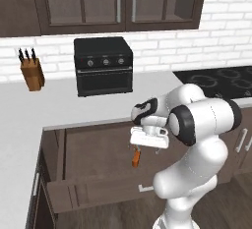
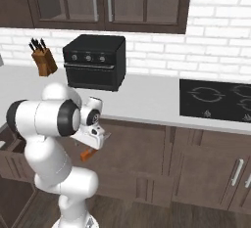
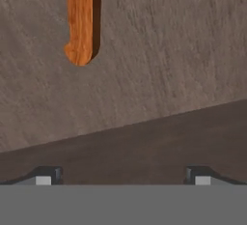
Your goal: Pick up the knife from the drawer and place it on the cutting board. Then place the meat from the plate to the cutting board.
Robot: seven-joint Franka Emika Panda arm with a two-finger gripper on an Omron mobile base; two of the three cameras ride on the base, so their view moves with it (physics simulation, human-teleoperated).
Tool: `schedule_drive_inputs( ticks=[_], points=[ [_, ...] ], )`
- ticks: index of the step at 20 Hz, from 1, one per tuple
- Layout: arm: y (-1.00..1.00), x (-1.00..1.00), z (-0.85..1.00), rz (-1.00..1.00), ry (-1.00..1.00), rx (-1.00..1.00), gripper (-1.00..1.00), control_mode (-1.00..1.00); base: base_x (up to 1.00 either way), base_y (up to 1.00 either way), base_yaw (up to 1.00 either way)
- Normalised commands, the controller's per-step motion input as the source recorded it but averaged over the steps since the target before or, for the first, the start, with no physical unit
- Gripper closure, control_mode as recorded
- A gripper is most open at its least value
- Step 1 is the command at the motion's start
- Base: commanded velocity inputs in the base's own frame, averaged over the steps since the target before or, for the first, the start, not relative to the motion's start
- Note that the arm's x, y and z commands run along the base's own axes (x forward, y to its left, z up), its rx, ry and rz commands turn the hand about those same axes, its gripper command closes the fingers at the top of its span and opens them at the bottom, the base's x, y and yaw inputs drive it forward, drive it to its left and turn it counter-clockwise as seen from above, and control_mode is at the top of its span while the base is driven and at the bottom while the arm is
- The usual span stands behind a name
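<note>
Left base view: a white arm bends down over an open dark brown drawer (image 1: 93, 149) pulled out below a pale grey worktop (image 1: 29, 110). The gripper (image 1: 147, 147) hangs just above the drawer, pointing down. Directly below it lies the knife (image 1: 136, 157), its orange handle resting on the drawer floor. On the worktop behind stand a black oven (image 1: 103, 66) against the white brick wall and, well to its left, a wooden knife block (image 1: 32, 73). A black hob (image 1: 221, 80) sits at the far right.

Right base view: the same gripper (image 2: 93, 141) is seen from the other side, with the knife's orange handle (image 2: 87, 154) just beneath it.

Hand view: the orange handle (image 3: 80, 21) runs down from the top edge, left of centre, ending in a rounded butt on the drawer's grainy brown floor (image 3: 169, 50). The fingers (image 3: 46, 175) stand spread wide at the bottom corners, holding nothing, apart from the knife.
</note>
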Motion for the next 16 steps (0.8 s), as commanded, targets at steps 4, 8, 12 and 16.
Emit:
schedule_drive_inputs(
  ticks=[4, 8, 12, 16],
  points=[
    [0.13, 0.4, -0.06, -0.11, 0.0, -0.09, -1.0, -1.0, 0.0, 0.0, 0.0],
    [0.05, 0.1, -0.27, -0.05, -0.08, -0.16, -1.0, -1.0, 0.0, 0.0, 0.0],
    [0.0, 0.06, -0.18, -0.05, -0.1, -0.12, -1.0, -1.0, 0.0, 0.0, 0.0],
    [0.0, 0.27, -0.24, -0.04, -0.01, -0.05, -1.0, -1.0, 0.0, 0.0, 0.0]
  ],
)
